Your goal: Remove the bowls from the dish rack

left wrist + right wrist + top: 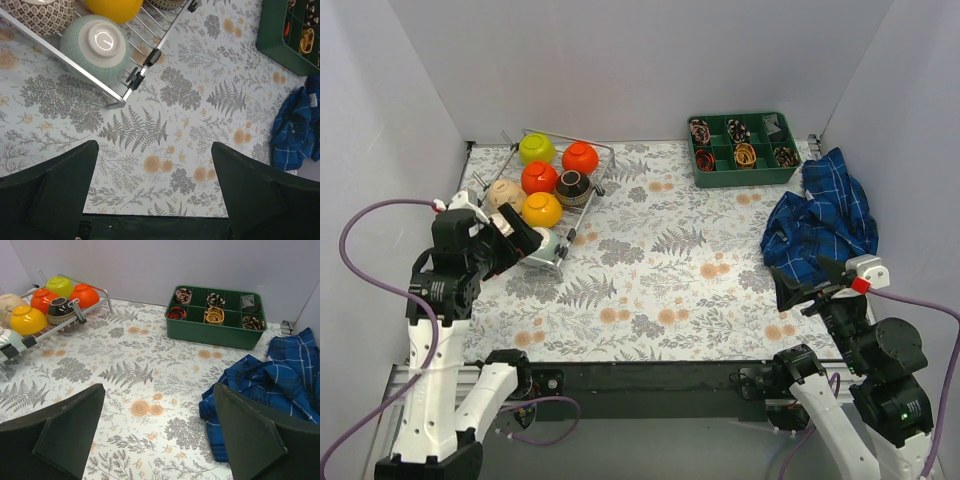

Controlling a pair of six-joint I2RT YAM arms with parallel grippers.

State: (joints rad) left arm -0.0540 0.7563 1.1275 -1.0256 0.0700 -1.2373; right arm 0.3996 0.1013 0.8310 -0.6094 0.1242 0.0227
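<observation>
The left gripper (154, 150) hangs spread wide and empty just off the near corner of the dish rack (151, 56). It is not lined up to take the pale green ribbed bowl (97, 45), which lies upside down there. The yellow bowl (542, 209), a red-orange bowl (580, 157) and the lime bowl (536, 148) sit farther in, none unloaded yet. The right gripper (159, 390), likewise spread and empty, hovers at the near right beside the blue plaid cloth (280, 385).
</observation>
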